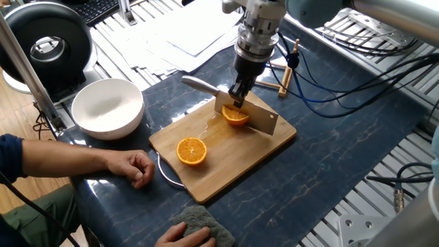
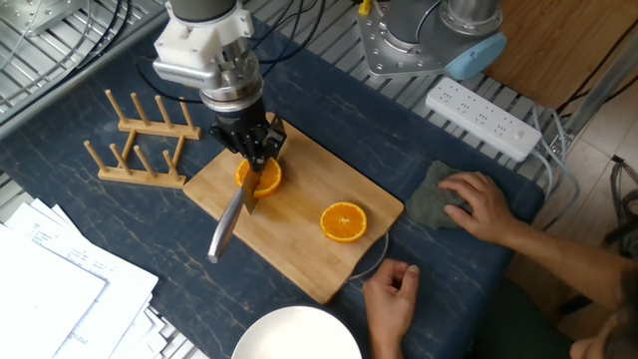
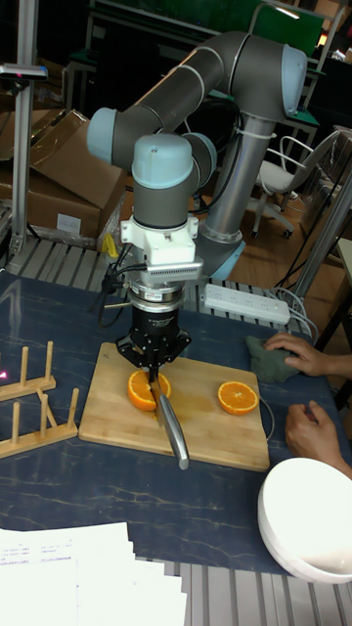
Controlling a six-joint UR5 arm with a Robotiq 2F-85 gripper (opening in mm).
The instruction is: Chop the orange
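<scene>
My gripper [image 1: 237, 96] [image 2: 257, 148] [image 3: 156, 368] is shut on the spine of a cleaver-like knife [image 1: 257, 120] whose steel handle [image 2: 223, 231] [image 3: 174, 432] sticks out toward the bowl side. The blade stands edge-down across one orange half [image 1: 236, 118] [image 2: 261, 179] [image 3: 145, 391] at the far end of the wooden cutting board [image 1: 226, 161] [image 2: 319, 264] [image 3: 215, 435]. I cannot tell how deep the blade sits. A second orange half [image 1: 192, 151] [image 2: 344, 221] [image 3: 238, 397] lies cut face up, apart from the knife.
A white bowl [image 1: 108, 106] [image 3: 308, 509] stands beside the board. A person's hand [image 1: 134, 167] [image 2: 394, 294] rests near the board's edge, another on a grey cloth [image 2: 431, 199] [image 1: 199, 221]. A wooden peg rack [image 2: 140, 150] [image 3: 34, 401], a power strip [image 2: 483, 118] and papers [image 2: 50, 289] lie around.
</scene>
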